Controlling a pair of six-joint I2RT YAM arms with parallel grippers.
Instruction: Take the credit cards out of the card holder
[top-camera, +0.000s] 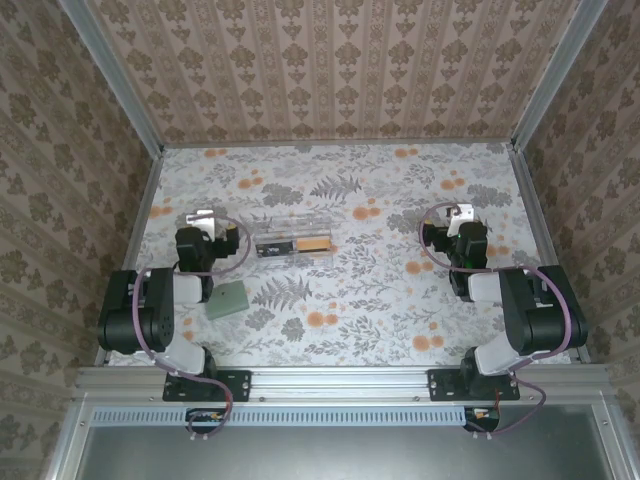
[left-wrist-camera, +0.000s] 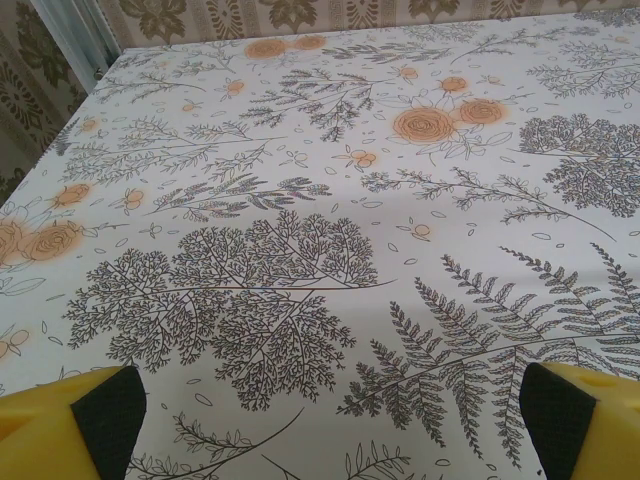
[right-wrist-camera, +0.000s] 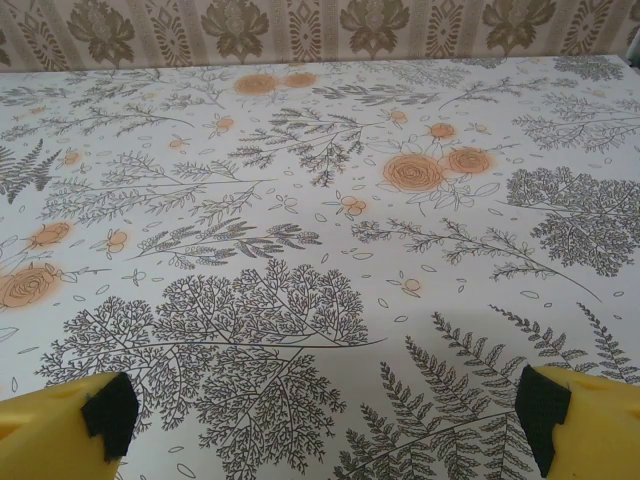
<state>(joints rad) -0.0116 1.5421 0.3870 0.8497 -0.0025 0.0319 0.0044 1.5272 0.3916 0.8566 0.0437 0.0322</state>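
The card holder (top-camera: 228, 298), a flat grey-green rectangle, lies on the floral table just right of my left arm, nearer to the bases than the gripper. No credit cards can be seen; they are hidden. My left gripper (top-camera: 207, 218) hovers at the left side, beyond the holder and facing away from it. In the left wrist view the left gripper (left-wrist-camera: 330, 425) is open, with bare tablecloth between its yellow fingers (left-wrist-camera: 70, 425). My right gripper (top-camera: 462, 213) is far off at the right. It is open too (right-wrist-camera: 325, 420), its fingers (right-wrist-camera: 580, 420) spread over bare tablecloth.
A clear plastic box (top-camera: 292, 240) with black and orange contents stands at mid-table, right of the left gripper and beyond the holder. Metal rails and patterned walls (top-camera: 330, 60) enclose the table (top-camera: 380, 300).
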